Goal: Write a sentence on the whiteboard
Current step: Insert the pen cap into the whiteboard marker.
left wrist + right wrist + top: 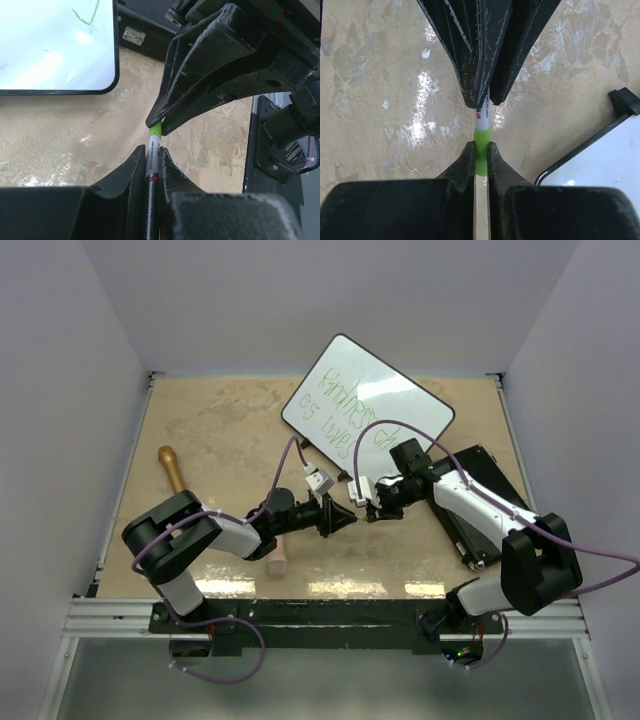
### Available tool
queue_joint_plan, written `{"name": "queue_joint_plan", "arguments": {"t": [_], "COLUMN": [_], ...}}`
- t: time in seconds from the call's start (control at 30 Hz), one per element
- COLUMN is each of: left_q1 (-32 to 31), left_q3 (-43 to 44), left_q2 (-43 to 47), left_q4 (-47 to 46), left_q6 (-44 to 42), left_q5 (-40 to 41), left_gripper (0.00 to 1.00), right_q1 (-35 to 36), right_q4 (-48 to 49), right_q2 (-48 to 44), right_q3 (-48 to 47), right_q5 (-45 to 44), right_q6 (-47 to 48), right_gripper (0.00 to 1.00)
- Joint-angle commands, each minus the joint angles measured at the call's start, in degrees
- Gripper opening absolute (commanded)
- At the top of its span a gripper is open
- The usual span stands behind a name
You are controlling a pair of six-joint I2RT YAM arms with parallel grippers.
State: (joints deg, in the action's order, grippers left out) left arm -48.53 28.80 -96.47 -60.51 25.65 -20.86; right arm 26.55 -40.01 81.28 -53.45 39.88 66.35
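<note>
The whiteboard [405,400] lies tilted at the back of the table, and the sentence [345,418] is on it in two lines of thin green handwriting. My two grippers meet tip to tip in front of it. The left gripper [350,518] is shut on the white and black barrel of a marker [152,162]. The right gripper [368,510] is shut on the marker's green cap [481,136], which sits on the barrel's end. From the left wrist, a corner of the whiteboard [50,50] with one green stroke [87,15] shows at the upper left.
A black flat case [485,515] lies under my right arm, its metal latch [132,35] visible from the left wrist. A long wooden stick [172,465] lies on the left, running under my left arm. A small black foot [625,100] of the board shows in the right wrist view.
</note>
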Motion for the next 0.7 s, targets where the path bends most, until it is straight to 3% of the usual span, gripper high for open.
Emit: {"name": "queue_joint_plan", "arguments": {"t": [0.0, 0.27, 0.43, 0.6, 0.67], "left_q1": [-1.6, -2.8, -4.0, -4.1, -3.9], "left_q3": [2.1, 0.9, 3.3, 2.6, 1.3], "left_q2": [-3.0, -7.2, -9.2, -7.3, -3.8], "left_q4": [-7.0, -21.7, -20.3, -16.7, -13.3], "left_q6": [-4.0, -1.9, -3.4, -5.4, -6.8], "left_q5": [2.5, 4.3, 4.5, 5.7, 6.7], "left_gripper": [0.0, 0.0, 0.0, 0.0, 0.0], "right_q1": [3.2, 3.2, 3.2, 3.2, 3.2], "right_q4": [5.4, 7.2, 6.7, 5.4, 3.5], "right_q2": [-1.9, -3.8, -4.1, -2.5, -1.7], "right_q3": [-1.2, -1.3, -1.6, -1.8, -2.8], "right_q5": [12.9, 18.0, 19.4, 15.5, 13.9], "right_q6": [-3.6, -5.1, -4.7, -4.2, -2.5], "right_gripper": [0.0, 0.0, 0.0, 0.0, 0.17]}}
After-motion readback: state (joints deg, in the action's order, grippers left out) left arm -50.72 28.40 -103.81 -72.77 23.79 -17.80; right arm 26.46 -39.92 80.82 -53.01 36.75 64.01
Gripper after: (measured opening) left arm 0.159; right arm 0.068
